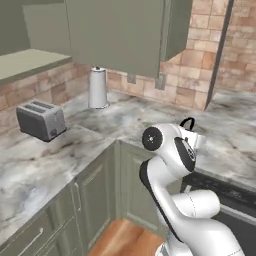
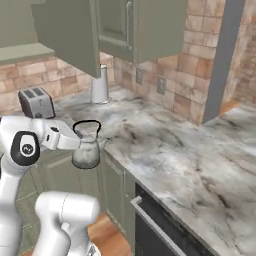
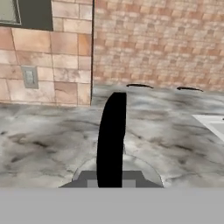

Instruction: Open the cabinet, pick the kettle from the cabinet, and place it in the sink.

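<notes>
Hanging close in front, the small squat silver-grey metal kettle (image 2: 86,151) dangles off the grey-veined marble counter's (image 2: 165,145) front edge, its thin black handle pinched in the clamped two-finger gripper (image 2: 75,135), so a swing toward the white basin (image 3: 213,124) could slip it.

Kettle (image 2: 87,152) hangs before the counter (image 2: 165,150); toaster (image 2: 36,102) behind it.
</notes>
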Tool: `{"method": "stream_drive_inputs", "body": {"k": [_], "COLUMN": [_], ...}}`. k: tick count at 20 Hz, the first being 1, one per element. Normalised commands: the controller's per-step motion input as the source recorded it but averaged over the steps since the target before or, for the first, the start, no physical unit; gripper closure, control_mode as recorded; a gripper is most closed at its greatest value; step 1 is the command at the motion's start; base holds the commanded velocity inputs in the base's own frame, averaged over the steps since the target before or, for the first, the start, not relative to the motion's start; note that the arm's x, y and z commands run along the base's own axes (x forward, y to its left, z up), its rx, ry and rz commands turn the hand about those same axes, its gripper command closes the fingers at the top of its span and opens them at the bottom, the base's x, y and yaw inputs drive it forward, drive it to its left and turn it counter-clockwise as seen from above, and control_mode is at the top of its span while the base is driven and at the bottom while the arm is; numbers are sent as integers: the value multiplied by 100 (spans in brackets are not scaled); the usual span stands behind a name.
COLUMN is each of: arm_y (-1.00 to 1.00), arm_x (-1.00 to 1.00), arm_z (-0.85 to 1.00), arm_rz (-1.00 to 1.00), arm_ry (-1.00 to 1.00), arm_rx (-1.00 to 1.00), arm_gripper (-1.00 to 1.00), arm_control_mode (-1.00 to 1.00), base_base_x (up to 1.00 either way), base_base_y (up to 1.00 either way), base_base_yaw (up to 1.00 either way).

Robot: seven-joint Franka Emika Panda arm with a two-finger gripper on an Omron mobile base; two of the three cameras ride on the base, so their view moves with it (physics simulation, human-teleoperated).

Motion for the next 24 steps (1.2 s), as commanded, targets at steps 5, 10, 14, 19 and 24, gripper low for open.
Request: {"method": "stream_drive_inputs", "body": {"k": [5, 10, 14, 19, 24], "arm_y": [0, 0, 0, 0, 0], "arm_x": [0, 0, 0, 0, 0], "arm_z": [0, 0, 0, 0, 0], "arm_rz": [0, 0, 0, 0, 0], "arm_ry": [0, 0, 0, 0, 0], "arm_rx": [0, 0, 0, 0, 0], "arm_gripper": [100, 100, 100, 100, 100], "arm_control_mode": [100, 100, 100, 100, 100], "base_base_x": [0, 0, 0, 3, 16], "base_base_y": [8, 8, 5, -2, -30], "base_base_yaw": [-90, -89, -76, -9, 4]}}
